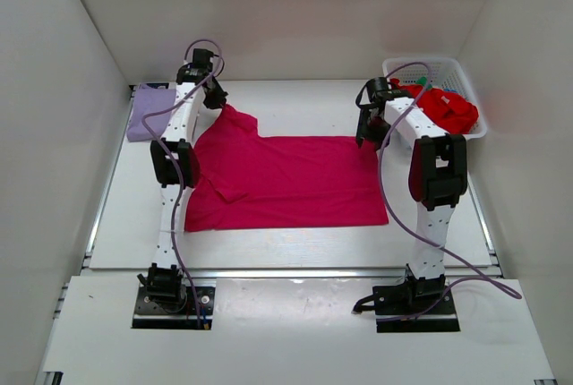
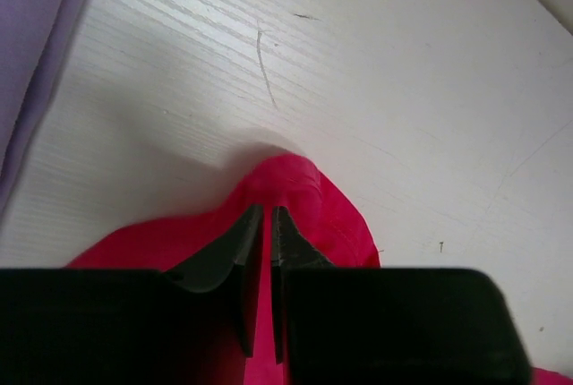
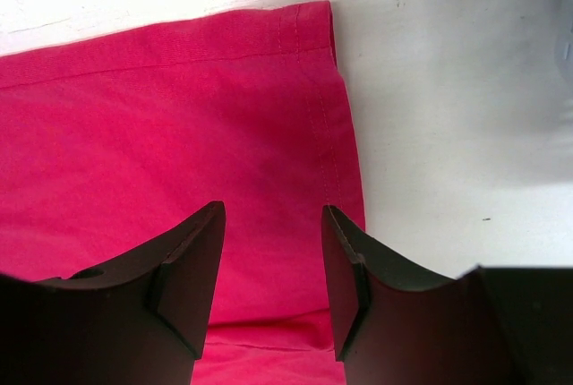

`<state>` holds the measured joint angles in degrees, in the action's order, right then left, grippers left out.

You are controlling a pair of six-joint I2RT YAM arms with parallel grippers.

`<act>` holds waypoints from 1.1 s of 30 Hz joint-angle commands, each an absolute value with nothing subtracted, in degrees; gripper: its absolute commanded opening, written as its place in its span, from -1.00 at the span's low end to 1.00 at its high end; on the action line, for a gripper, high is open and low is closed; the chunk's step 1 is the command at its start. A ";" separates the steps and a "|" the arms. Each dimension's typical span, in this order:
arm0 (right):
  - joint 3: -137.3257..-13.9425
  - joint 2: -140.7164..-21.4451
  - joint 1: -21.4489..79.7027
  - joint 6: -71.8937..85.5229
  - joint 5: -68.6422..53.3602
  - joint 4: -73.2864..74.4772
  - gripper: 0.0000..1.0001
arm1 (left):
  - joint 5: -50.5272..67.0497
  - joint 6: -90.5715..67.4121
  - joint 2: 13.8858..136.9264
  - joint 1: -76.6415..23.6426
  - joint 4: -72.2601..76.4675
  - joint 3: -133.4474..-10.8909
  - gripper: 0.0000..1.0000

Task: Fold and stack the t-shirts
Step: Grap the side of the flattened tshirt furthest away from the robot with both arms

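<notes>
The overhead camera shows the magenta t-shirt [image 1: 295, 179] lying nearly flat in the middle of the table [image 1: 295, 246]. Its upper left corner is drawn out into a peak pointing to the frame's upper left. My left gripper [image 1: 215, 95] sits at that peak. My right gripper [image 1: 372, 134] hangs over the shirt's upper right corner.

A lavender t-shirt [image 1: 149, 112] lies at the upper left, apart from the magenta one. A red t-shirt [image 1: 450, 109] sits in the white basket [image 1: 466, 76] at the upper right.

I judge the step in hand to be laying out this shirt, or starting its first fold, with nothing stacked yet. The next move calls for both arms to work together. The right needs to come down and close on its corner, so the two far corners can travel as a pair without dragging the cloth crooked.

The left wrist camera adds what the overhead cannot. The fingers [image 2: 224, 258] stand almost together, with only a thin slit between them. A raised ridge of magenta cloth runs into that slit, so the tool appears to be pinching the shirt. How firmly, I cannot tell.

The right wrist camera shows its jaws about half open with nothing between them. They hover over the stitched hem corner [image 3: 313, 40], which lies flat in the upper right of that frame with bare table beside it. Neither wrist view shows the whole basket or the shirt's overall lie. Only the overhead gives those.
</notes>
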<state>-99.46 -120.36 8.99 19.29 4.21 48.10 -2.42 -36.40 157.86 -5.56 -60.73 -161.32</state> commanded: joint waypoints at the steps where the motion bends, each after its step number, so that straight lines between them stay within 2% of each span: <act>1: -101.60 -120.32 9.06 19.42 4.48 47.99 -0.10 | -0.71 -36.30 154.60 -5.27 -59.15 -162.60 -0.61; 2: -101.43 -120.15 9.23 19.25 4.66 47.90 -0.10 | -0.70 -36.39 155.03 -5.19 -59.32 -162.77 -0.66; 4: -101.34 -120.06 9.23 19.51 4.66 48.25 -0.10 | 0.00 -36.47 155.13 -5.01 -59.24 -162.77 -0.58; 7: -101.34 -120.06 9.06 19.17 5.10 48.08 -0.11 | -0.35 -36.65 154.95 -5.27 -59.15 -162.68 -0.90; 8: -101.34 -119.97 9.14 19.25 5.10 47.90 -0.10 | -0.61 -36.39 155.21 -5.27 -59.32 -162.77 -0.88; 10: -100.90 -119.97 9.05 19.51 4.92 47.99 -0.10 | -2.45 -36.04 155.39 -5.01 -59.41 -162.60 -0.71; 14: -100.81 -119.79 8.88 19.16 4.83 47.90 -0.11 | -6.67 -35.77 156.18 -5.80 -61.35 -162.69 -0.68; 26: -100.46 -120.32 9.40 19.33 4.75 47.46 -0.11 | -7.38 -34.19 158.73 -7.55 -59.85 -162.25 -0.51; 33: -100.37 -120.24 8.70 19.69 4.48 47.20 -0.11 | -7.73 -33.93 160.04 -7.47 -60.47 -162.69 -0.50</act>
<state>-99.46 -120.57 8.93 19.31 4.21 48.14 -6.26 -34.54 160.05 -7.31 -60.97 -161.32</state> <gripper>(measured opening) 0.447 0.247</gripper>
